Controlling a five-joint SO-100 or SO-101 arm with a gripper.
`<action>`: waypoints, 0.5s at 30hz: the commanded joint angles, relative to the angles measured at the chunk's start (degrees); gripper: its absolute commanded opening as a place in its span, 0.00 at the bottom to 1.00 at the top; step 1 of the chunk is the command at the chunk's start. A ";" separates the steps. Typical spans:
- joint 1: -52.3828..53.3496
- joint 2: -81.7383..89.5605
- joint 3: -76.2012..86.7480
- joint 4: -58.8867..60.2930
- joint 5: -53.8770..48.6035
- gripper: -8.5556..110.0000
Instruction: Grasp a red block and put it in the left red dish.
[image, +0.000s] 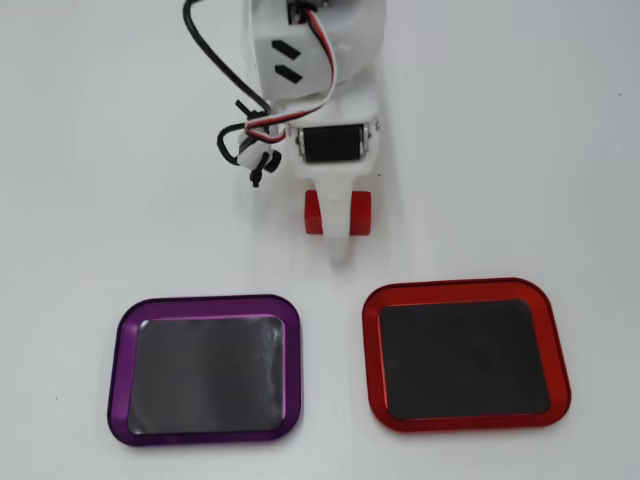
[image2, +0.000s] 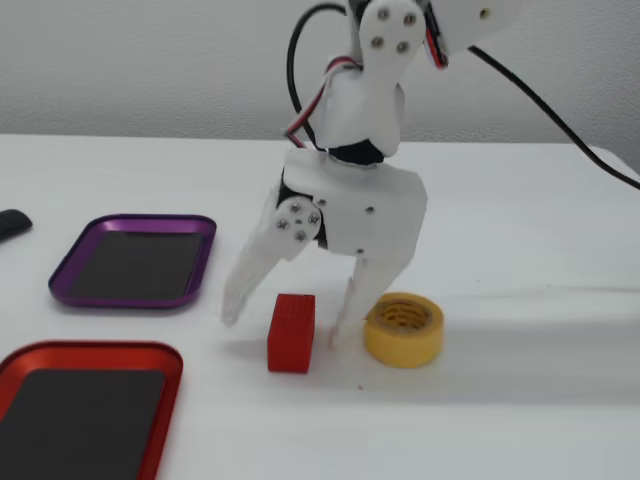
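While the gripper (image2: 284, 318) straddles it with jaws apart, the red block (image2: 291, 333) looks light, rigid, best pinched across its flat sides.

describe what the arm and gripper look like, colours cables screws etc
The arm is glossy white plastic with rounded housings and small silver screws at the joints. Its gripper has two tapered white fingers. A black cable trails off the arm, and a red, white and black wire bundle loops along it. The overhead view shows a black servo.

Bright, even light; soft shadows, sharp focus.
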 joint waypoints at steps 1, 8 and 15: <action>0.00 0.35 0.00 -0.88 -0.35 0.29; 0.00 0.35 -0.26 -0.79 -0.35 0.14; -0.44 1.58 -0.97 0.00 -0.26 0.07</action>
